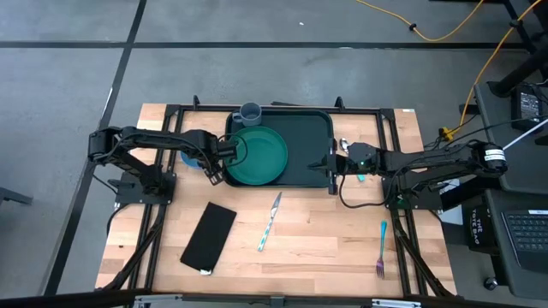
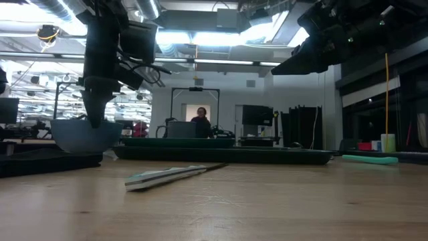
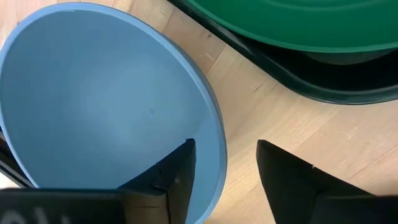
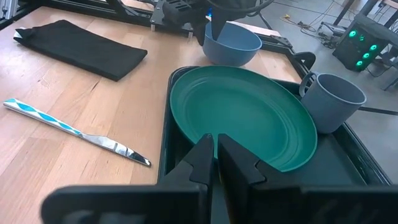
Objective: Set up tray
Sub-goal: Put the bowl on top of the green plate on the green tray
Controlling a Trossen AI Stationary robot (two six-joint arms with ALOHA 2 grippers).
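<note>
Left gripper [image 3: 224, 180] straddles the bowl [image 3: 106, 106] rim, fingers apart, not yet clamped; tray [image 1: 308, 137] lies just beyond. Judgement: close squarely on the rim, lift clear of the tray edge. Right gripper [image 4: 216, 163] hovers shut by the tray's right edge.

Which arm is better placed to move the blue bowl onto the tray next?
Left. The left gripper already straddles the bowl rim, fingers apart, just off the tray. The right gripper sits shut at the tray's right edge.
</note>
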